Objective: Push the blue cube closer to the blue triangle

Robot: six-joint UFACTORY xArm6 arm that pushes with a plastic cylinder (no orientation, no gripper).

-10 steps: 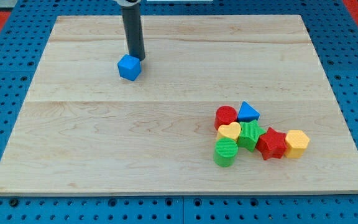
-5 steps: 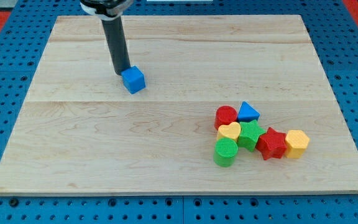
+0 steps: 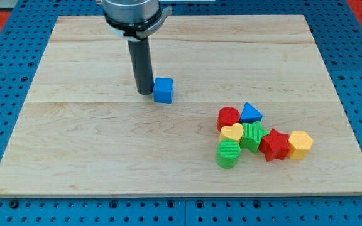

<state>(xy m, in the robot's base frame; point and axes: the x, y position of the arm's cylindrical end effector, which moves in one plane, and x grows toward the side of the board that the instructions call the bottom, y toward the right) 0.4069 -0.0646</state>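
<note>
**Legible markings: none**

No text, label, brand, number or sign can be read anywhere in the camera view. The wooden board [image 3: 181, 56], the coloured blocks and the blue pegboard [image 3: 5, 75] surround all carry plain, unmarked surfaces.

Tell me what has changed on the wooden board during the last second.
The small blue cube slid toward the view's lower right, nearer the blue triangle. My tip followed and now sits at its left side. The cluster of blocks around the triangle stayed put.
</note>
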